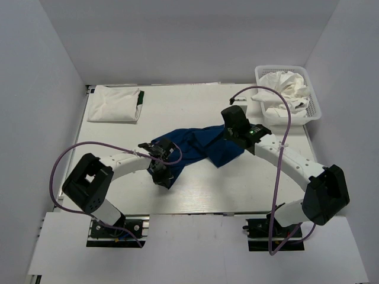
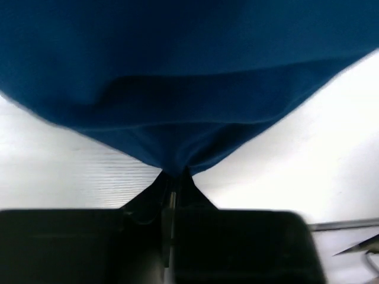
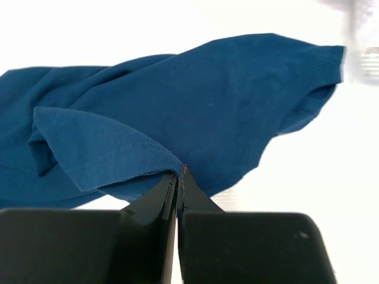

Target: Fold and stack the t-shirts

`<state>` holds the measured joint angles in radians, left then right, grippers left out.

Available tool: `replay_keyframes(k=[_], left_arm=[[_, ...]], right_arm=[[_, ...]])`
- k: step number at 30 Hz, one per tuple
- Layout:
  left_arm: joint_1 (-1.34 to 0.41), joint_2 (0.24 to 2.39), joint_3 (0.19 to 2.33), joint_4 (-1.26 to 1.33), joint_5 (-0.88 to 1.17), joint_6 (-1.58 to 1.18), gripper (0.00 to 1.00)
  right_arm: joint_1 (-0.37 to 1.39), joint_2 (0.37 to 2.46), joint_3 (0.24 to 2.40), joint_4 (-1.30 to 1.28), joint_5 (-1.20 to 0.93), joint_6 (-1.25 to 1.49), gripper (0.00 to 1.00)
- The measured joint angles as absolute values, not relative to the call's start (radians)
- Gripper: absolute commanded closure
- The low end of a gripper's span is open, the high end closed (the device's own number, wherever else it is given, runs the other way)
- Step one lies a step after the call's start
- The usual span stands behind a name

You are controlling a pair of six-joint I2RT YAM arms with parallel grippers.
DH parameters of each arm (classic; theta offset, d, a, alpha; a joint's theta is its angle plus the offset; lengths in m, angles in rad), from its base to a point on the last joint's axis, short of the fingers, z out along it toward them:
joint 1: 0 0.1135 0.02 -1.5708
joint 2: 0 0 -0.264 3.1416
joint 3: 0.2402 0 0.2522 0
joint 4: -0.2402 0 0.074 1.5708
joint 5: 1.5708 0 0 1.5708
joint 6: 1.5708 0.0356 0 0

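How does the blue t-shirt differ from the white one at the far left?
The blue t-shirt is rumpled and unfolded; the white t-shirt is folded into a flat rectangle. The blue one sits mid-table, pinched by the left gripper and right gripper; the white one lies untouched far left. Both are outside the basket.

The left arm (image 1: pixel 121 160) and the right arm (image 1: pixel 287 158) bow outward from their bases, wrists turned inward toward each other. The left hand (image 2: pixel 172 176) has its jaws pressed together on a pinch of the blue t-shirt (image 2: pixel 189 71); the right hand (image 3: pixel 179 170), jaws meeting, nips its edge
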<state>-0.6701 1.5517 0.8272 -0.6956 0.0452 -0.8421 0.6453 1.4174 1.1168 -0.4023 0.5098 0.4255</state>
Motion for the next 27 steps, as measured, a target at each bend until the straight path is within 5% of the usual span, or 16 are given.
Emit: replay_keyframes(k=[8,12,21,27], left_arm=[[-0.677,1.562,0.944,-0.823,-0.133,-0.855,1.0],[-0.663,1.495,1.185,-0.936,-0.342,-0.856,1.0],[-0.659,1.401,1.728,-1.11,-0.792,-0.832,1.0],[-0.659,1.339,1.886,-1.088,-0.963,-0.71,1.0]], right_arm=[[0.574,1.324,1.14,-0.418,0.577,0.406,1.0],[0.534,1.26,1.21,-0.399,0.662,0.348,1.0],[0.47,1.11,1.403,-0.056,0.842,-0.03,1.0],[0.464,1.171,1.682,0.185,0.898,-0.358,1.0]])
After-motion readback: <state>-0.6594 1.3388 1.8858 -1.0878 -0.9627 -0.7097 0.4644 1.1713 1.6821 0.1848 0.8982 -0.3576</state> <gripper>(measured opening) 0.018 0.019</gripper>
